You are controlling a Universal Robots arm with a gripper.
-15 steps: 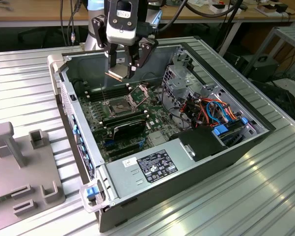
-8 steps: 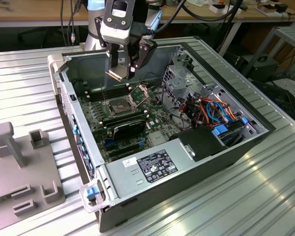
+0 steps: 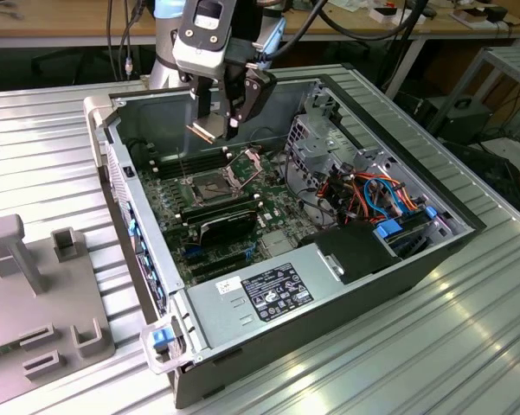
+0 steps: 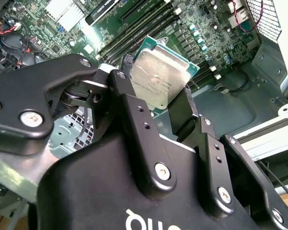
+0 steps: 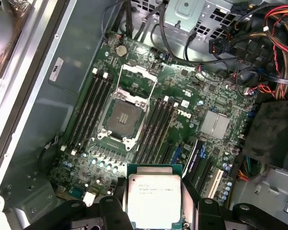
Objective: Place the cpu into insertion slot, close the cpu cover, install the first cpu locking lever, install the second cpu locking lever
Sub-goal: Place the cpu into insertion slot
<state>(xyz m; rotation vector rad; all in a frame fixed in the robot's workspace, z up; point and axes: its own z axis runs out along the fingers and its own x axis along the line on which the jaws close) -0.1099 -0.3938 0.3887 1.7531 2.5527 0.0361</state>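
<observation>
My gripper point(image 3: 211, 121) hangs above the motherboard inside the open computer case point(image 3: 441, 251), shut on the cpu point(image 3: 201, 131). In both wrist views the cpu point(image 5: 154, 195) point(image 4: 159, 79) shows as a small square chip with a silver-grey face, pinched by its edges between the black fingers point(image 5: 111, 207) point(image 4: 130, 108). The insertion slot point(image 5: 124, 116) point(image 3: 209, 183) is a square dark-grey socket, bare, lying below the chip and apart from it. The cpu cover point(image 5: 137, 79) point(image 3: 245, 162) is swung open beside the socket.
Long black memory slots point(image 5: 91, 112) flank the socket on both sides. A black expansion card point(image 3: 227, 226), a power supply point(image 3: 272, 290), a drive cage point(image 3: 316, 138) and coloured cables point(image 3: 376, 194) crowd the case. A grey fixture point(image 3: 35, 285) stands on the ribbed table at the exterior view's left.
</observation>
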